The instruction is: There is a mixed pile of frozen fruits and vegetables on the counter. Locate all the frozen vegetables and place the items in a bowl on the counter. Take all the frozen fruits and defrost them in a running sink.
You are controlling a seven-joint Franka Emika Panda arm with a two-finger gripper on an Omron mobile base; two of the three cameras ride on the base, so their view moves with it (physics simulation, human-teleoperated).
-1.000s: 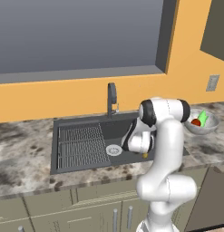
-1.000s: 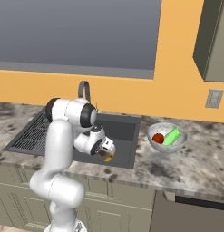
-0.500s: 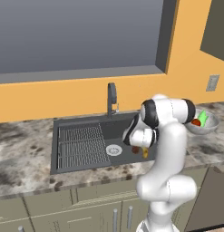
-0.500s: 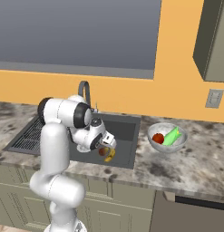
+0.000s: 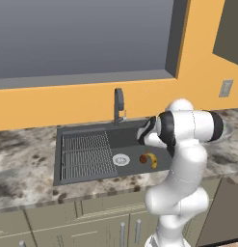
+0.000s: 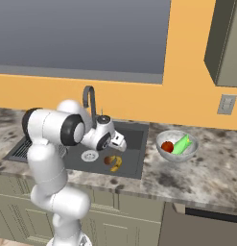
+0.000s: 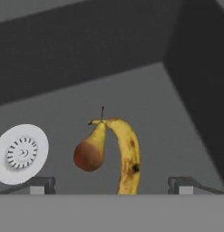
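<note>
Sink (image 5: pixel 82 166), dark grey and rectangular, set into a speckled granite bench (image 5: pixel 24 181) under a window, with an arched dark faucet (image 5: pixel 119 103) at its back edge. A ribbed drain rack (image 5: pixel 85 155) fills the left half of the basin, and a round silver drain (image 5: pixel 121 159) sits near the middle.

On the basin floor, at about three o'clock from the drain, lie the two fruits: a curved yellow banana (image 7: pixel 127 156) with dark spots and a small reddish-brown pear-shaped fruit (image 7: pixel 90 152). Their stem ends touch at the top in the hand view, the brown fruit lying at nine o'clock of the banana.

The white arm bends over the sink, and its claw (image 7: pixel 112 185) hangs just above the two fruits. Its two dark fingertips (image 7: pixel 40 185) stand wide apart at the bottom of the hand view, with nothing between them.

On the bench at three o'clock of the sink, a shallow translucent bowl (image 6: pixel 164 151) holds a red tomato (image 6: pixel 167 146) and a light-green cucumber piece (image 6: pixel 181 143), side by side and touching.
</note>
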